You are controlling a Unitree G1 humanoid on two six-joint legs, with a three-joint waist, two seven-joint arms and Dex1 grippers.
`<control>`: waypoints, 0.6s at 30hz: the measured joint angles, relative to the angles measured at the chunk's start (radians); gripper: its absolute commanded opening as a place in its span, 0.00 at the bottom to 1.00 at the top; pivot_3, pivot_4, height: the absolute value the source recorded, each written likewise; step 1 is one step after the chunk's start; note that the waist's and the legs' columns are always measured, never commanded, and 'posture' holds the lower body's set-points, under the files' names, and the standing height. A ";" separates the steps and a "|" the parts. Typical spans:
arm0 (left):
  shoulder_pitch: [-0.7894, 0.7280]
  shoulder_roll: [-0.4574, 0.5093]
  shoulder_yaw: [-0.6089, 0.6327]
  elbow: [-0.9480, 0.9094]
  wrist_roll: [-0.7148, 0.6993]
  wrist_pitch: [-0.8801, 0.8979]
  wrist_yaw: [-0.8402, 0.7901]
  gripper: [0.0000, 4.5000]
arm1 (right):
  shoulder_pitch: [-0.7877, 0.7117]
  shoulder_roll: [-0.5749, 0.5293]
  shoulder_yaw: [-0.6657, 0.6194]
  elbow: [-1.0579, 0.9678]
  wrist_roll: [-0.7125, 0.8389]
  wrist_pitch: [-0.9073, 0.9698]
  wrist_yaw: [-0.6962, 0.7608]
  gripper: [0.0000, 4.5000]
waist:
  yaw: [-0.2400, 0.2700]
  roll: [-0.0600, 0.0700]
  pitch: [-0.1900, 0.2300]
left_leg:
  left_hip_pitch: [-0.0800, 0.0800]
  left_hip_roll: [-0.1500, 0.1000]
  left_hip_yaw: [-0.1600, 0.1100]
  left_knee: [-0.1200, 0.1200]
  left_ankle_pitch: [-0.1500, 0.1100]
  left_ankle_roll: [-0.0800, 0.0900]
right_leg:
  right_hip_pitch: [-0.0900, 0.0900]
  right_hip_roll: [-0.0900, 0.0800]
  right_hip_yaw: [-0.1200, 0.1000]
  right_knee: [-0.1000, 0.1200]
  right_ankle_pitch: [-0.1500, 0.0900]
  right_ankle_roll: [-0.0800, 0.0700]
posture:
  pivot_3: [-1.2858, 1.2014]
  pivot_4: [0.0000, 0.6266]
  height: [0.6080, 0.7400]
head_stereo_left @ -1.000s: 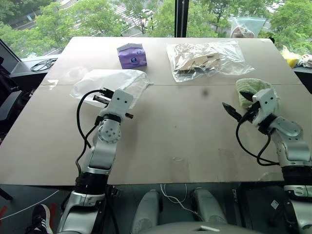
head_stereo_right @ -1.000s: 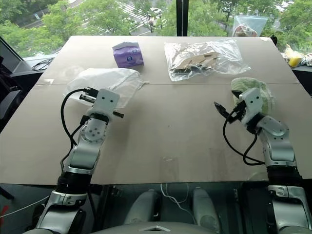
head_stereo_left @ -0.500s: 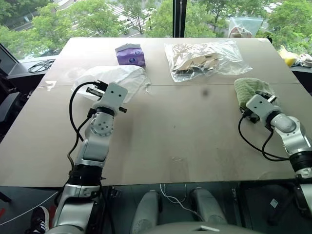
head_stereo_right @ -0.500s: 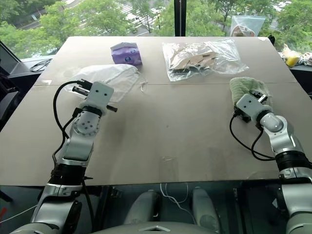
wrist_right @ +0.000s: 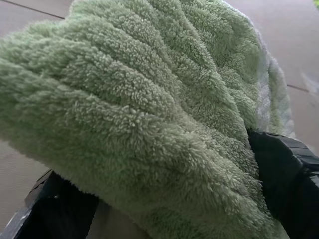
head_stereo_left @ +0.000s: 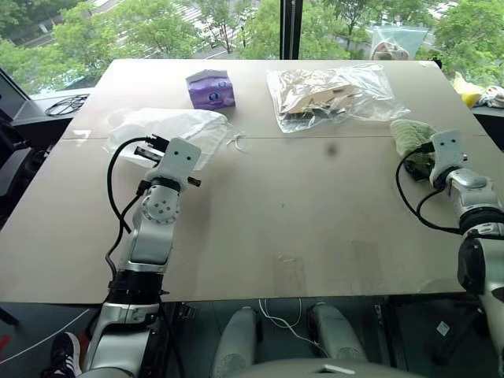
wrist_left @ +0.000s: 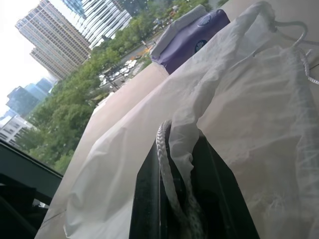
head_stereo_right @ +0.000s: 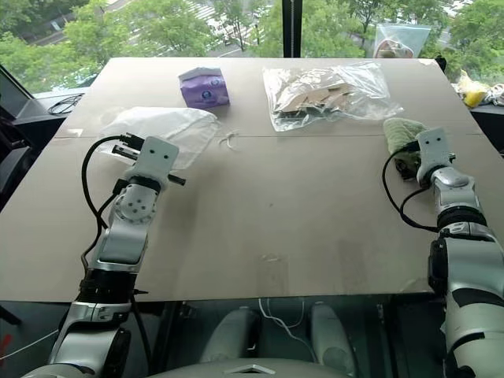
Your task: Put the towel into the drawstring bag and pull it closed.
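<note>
The left tool [head_stereo_left: 150, 148] is sitting clamped on the gathered rim and white cord of the drawstring bag [head_stereo_left: 177, 130], which is lying flat at about ten o'clock on the desk [head_stereo_left: 299, 213], its long axis running across the desk with the loose cord end [head_stereo_left: 235, 142] trailing toward the centre. Beyond the bag, the purple tissue pack [head_stereo_left: 210, 89] is standing at eleven o'clock, and the clear plastic bag of tan pieces [head_stereo_left: 335, 94] is lying at one o'clock. At about three o'clock, near the desk's right edge, the pale green towel [head_stereo_right: 403, 135] is resting as a soft bundle, and the right tool [head_stereo_right: 411, 154] is pushing into it from the near side: in the right wrist view its two black fingers [wrist_right: 286, 179] are standing wide apart with the towel's pile bulging between them, not yet pinched. The towel is lying well apart from the bag, straight across the desk at the bag's three o'clock, so the right arm is clearly the nearer one. Once gripped, the bundle will probably need carrying leftward across the bare middle to the mouth being held by the left tool.
</note>
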 measured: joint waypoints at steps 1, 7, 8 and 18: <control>0.000 -0.002 0.000 0.000 -0.001 0.001 -0.002 0.00 | -0.003 0.000 -0.002 0.001 0.003 -0.002 0.007 0.74 | -0.001 0.000 0.000 | 0.000 0.000 0.000 0.000 0.000 0.000 | 0.000 0.000 0.000 0.000 0.000 0.000 | 0.52 0.24 1.00; 0.000 -0.009 0.003 0.000 -0.022 0.006 -0.026 0.00 | -0.003 0.008 0.041 0.001 -0.030 -0.072 0.049 0.13 | -0.003 0.000 0.000 | 0.000 0.000 0.000 0.000 0.000 0.000 | 0.000 0.000 0.000 0.000 0.000 0.000 | 0.52 0.24 1.00; 0.000 -0.013 0.003 0.000 -0.025 0.006 -0.029 0.00 | -0.003 0.010 0.046 -0.001 -0.032 -0.080 0.052 0.13 | -0.003 0.000 0.000 | 0.000 0.000 0.000 0.000 0.000 0.000 | 0.000 0.000 0.000 0.000 0.000 0.000 | 0.52 0.24 1.00; -0.067 -0.090 0.038 -0.004 -0.231 0.021 -0.179 0.00 | 0.225 0.113 0.120 -0.626 0.036 -0.156 0.200 0.13 | 0.001 0.000 0.000 | -0.001 0.000 -0.002 0.000 0.000 0.000 | -0.001 0.000 -0.001 0.003 0.000 0.000 | 0.52 0.24 1.00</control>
